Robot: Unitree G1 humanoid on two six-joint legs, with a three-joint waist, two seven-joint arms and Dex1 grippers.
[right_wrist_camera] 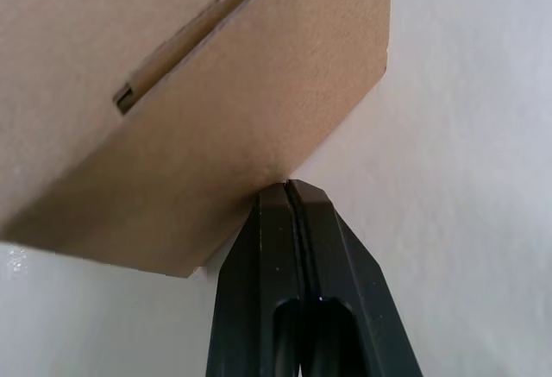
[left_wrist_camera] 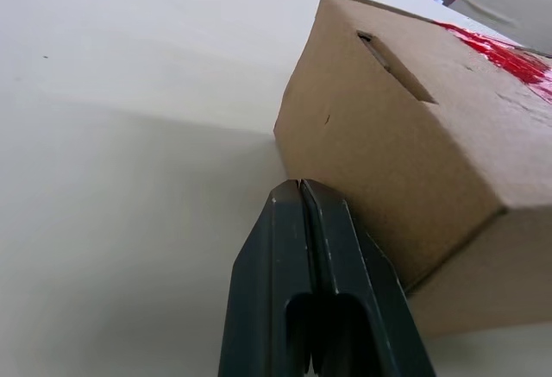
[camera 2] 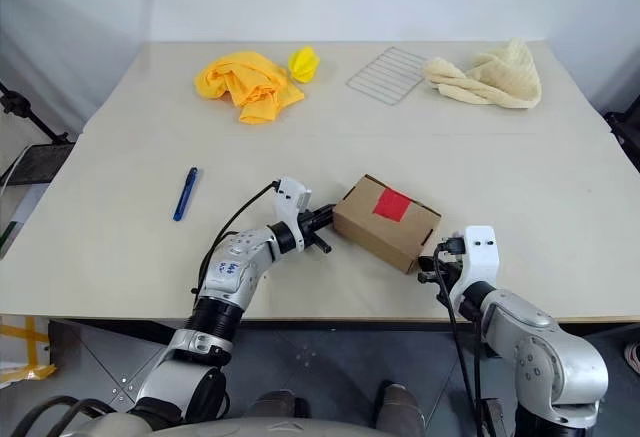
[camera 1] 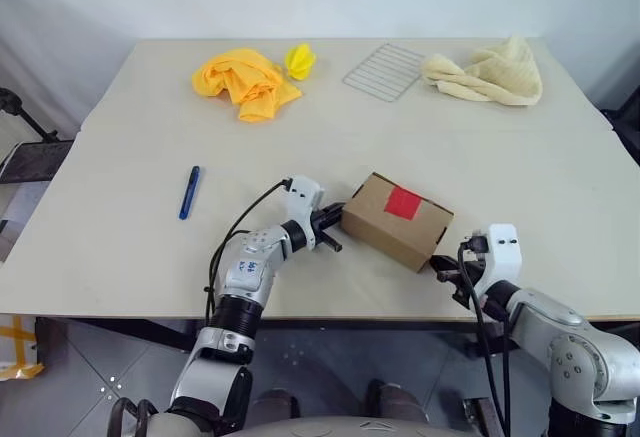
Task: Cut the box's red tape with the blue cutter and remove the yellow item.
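The brown cardboard box [camera 1: 396, 220] lies near the table's front edge with the red tape [camera 1: 403, 202] on its top face. My left gripper [camera 1: 333, 230] is shut, its tips against the box's left end [left_wrist_camera: 379, 135]. At the box's right end [right_wrist_camera: 198, 92] sits my right gripper [camera 1: 445, 270], shut as well, touching the lower corner. The blue cutter [camera 1: 189, 192] lies on the table well to the left of both grippers. A small yellow item [camera 1: 299, 60] rests at the back beside an orange cloth.
An orange cloth [camera 1: 243, 82] is bunched at the back left. A wire rack [camera 1: 384, 71] and a cream towel [camera 1: 490, 75] lie at the back right. The beige table [camera 1: 120, 247] spreads wide around the box.
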